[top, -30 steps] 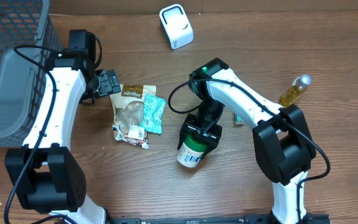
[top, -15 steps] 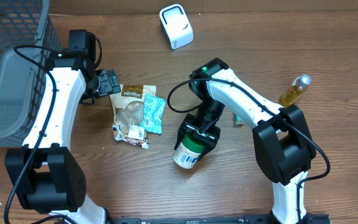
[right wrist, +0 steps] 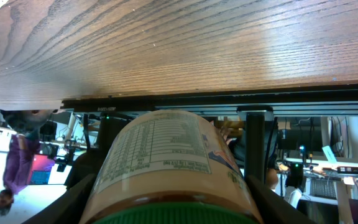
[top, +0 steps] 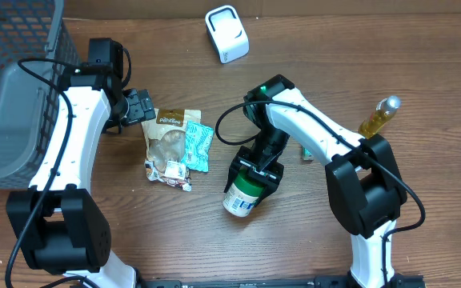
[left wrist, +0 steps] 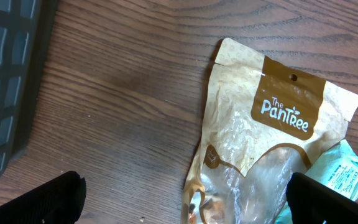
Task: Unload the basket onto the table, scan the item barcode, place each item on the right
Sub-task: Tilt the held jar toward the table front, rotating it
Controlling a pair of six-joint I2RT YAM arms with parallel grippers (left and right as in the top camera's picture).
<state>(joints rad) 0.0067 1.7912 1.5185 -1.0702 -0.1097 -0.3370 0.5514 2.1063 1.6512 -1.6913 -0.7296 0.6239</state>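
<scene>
Right gripper (top: 255, 173) clamped on the lid end of the green-capped jar (top: 241, 199), which is held tilted above the table's (top: 310, 48) front middle; left gripper (top: 143, 106) spread wide, holding nothing, just beside the snack pouch (top: 169, 142).

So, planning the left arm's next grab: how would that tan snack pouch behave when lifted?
The pouch looks like thin crinkled film, so it would probably flop and sag. Its glossy clear window suggests it may slip. Lying flat, it likely won't roll.
</scene>
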